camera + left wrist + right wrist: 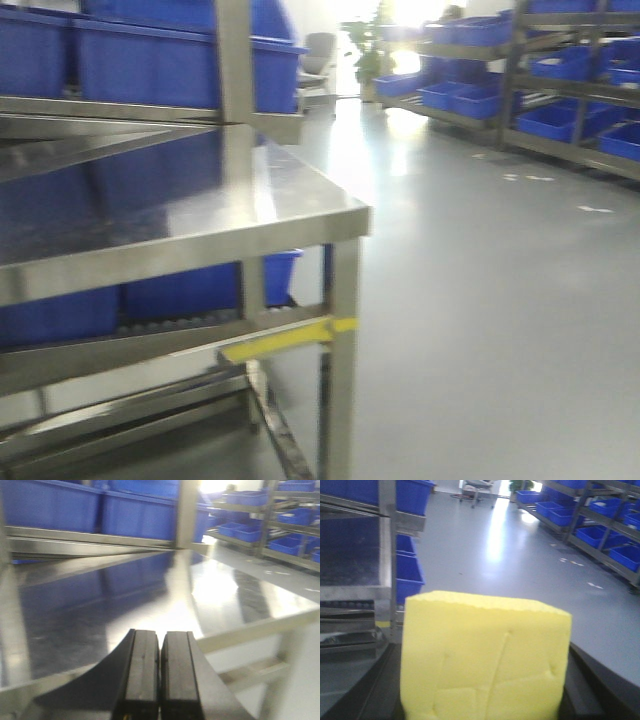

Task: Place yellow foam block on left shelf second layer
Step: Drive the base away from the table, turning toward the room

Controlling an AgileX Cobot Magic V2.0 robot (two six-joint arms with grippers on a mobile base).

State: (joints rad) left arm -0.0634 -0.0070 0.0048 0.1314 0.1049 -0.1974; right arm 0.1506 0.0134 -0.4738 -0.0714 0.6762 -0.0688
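Note:
The yellow foam block (pixel 485 645) fills the lower middle of the right wrist view. My right gripper (pixel 485 690) is shut on it, with a dark finger (pixel 592 680) showing on each side. The block is held in the air over the grey floor, to the right of the steel shelf (pixel 355 592). My left gripper (pixel 160 640) is shut and empty, its two black pads together, just above the front of the shiny steel shelf layer (pixel 100 595). Neither gripper shows in the front view, where the shelf (pixel 180 225) stands at the left.
Blue bins (pixel 170 60) sit on the layer above the steel surface, and more (pixel 180 290) below it. A shelf upright (pixel 233 70) stands near the right corner. A yellow bar (pixel 285 340) is on the lower frame. Racks of blue bins (pixel 560 110) line the far right across the grey floor.

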